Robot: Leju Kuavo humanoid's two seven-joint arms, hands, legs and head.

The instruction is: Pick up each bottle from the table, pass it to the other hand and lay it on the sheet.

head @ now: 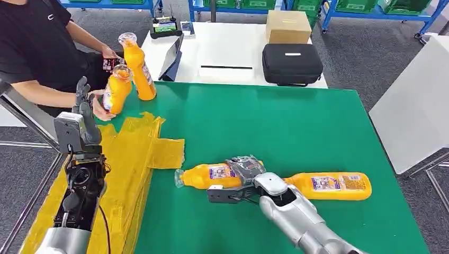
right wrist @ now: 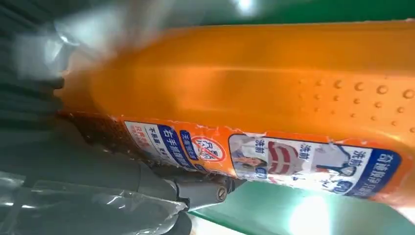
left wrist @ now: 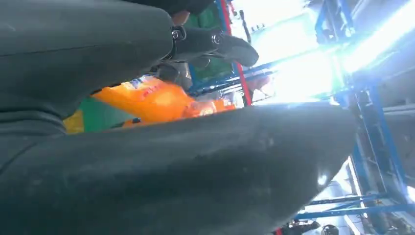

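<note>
Two orange bottles lie on the green table (head: 296,121). My right hand (head: 244,173) grips the nearer-left bottle (head: 204,176) around its lower half; the bottle still rests on the table. Its labelled orange body (right wrist: 274,98) is seen close up in the right wrist view, with my fingers (right wrist: 195,188) under it. The second lying bottle (head: 331,186) is just right of my forearm. My left hand (head: 82,100) is raised open over the yellow sheet (head: 129,159), holding nothing. Two more bottles (head: 138,66) (head: 117,89) stand at the back left, and they appear as an orange shape (left wrist: 151,100) past my thumb.
A person in black sits at the back left; one of their hands (head: 98,110) touches the nearer standing bottle. Behind the green table a white table carries a black case (head: 292,63), a cardboard box (head: 288,26) and a tablet (head: 172,57). A white board (head: 418,106) stands at right.
</note>
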